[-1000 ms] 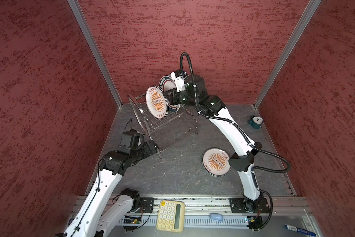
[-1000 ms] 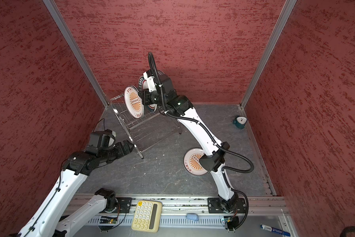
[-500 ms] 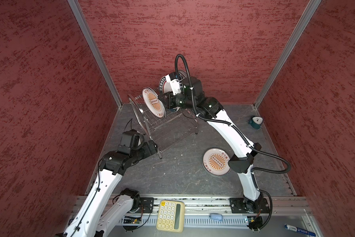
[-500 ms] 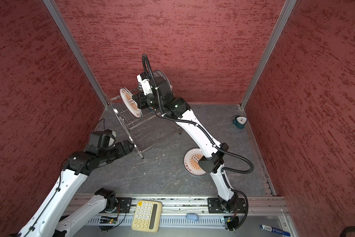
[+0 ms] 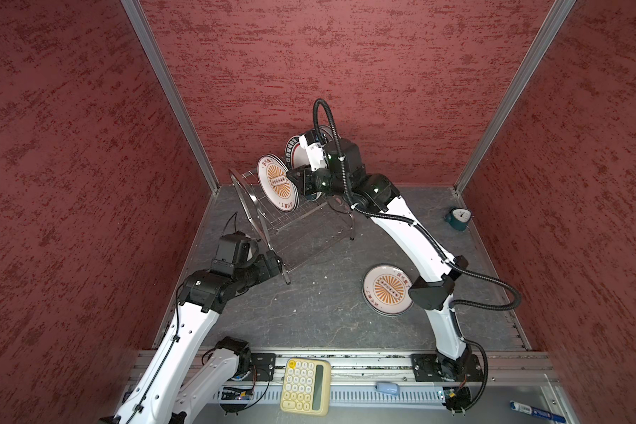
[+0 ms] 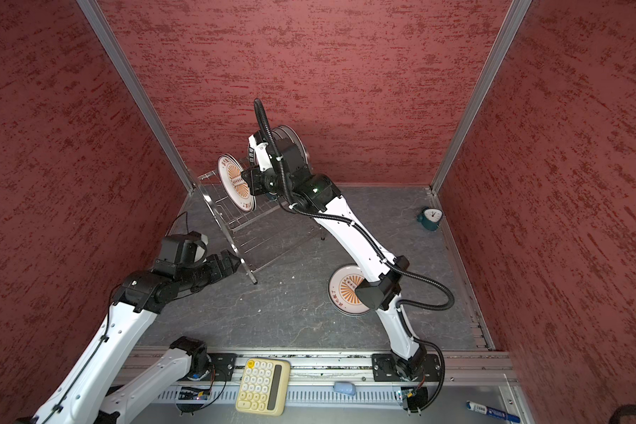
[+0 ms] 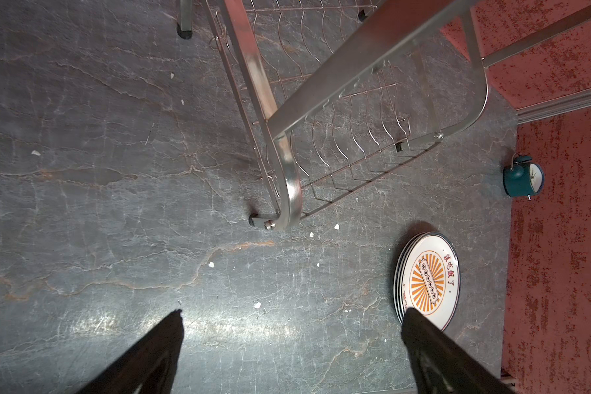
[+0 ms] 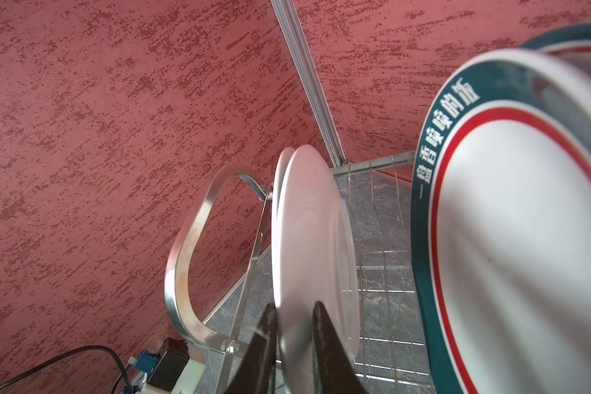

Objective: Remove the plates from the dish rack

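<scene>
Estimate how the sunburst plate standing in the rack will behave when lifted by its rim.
Probably rigid and breakable: the sunburst plate looks ceramic. Its glossy rim may slip in the right gripper. Pinched at one edge, it could swing.

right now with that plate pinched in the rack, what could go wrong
The right pincer holds a white plate only by its rim, so it may slip or swing while lifting out of the dish rack.
The teal-rimmed plate stands close beside it and could get knocked.
A second white plate stands close on the other side and might be dragged along.
</scene>
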You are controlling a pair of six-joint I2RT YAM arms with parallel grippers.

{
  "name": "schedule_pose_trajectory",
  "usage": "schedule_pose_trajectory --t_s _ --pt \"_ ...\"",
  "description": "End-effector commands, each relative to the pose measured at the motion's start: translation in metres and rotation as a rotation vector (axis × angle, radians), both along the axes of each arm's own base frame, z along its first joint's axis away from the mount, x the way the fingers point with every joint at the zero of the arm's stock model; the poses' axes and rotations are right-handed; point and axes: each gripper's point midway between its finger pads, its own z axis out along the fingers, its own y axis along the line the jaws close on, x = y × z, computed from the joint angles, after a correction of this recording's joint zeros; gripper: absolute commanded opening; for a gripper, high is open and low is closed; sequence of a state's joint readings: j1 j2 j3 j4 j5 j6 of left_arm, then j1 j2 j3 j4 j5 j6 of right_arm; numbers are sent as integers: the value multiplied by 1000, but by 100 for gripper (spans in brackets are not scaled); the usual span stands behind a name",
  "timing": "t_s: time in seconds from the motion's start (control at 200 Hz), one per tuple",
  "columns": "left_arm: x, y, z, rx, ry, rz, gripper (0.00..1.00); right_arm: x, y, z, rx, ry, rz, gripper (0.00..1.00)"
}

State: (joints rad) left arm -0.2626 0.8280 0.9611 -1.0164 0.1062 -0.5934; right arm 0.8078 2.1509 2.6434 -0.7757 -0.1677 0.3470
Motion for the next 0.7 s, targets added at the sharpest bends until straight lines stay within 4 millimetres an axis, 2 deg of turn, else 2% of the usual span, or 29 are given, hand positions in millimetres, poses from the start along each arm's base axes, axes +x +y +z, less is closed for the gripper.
schedule_pose_trajectory --t_s 0.0,0.291,0.696 --pt "3 0 -1 1 -9 -5 100 -7 11 -43 -95 86 40 19" --pt "5 -1 -4 -2 -6 -8 99 -27 20 -27 -30 102 139 25" --pt "5 -2 -6 -5 -3 -10 99 -31 20 -10 25 99 155 33"
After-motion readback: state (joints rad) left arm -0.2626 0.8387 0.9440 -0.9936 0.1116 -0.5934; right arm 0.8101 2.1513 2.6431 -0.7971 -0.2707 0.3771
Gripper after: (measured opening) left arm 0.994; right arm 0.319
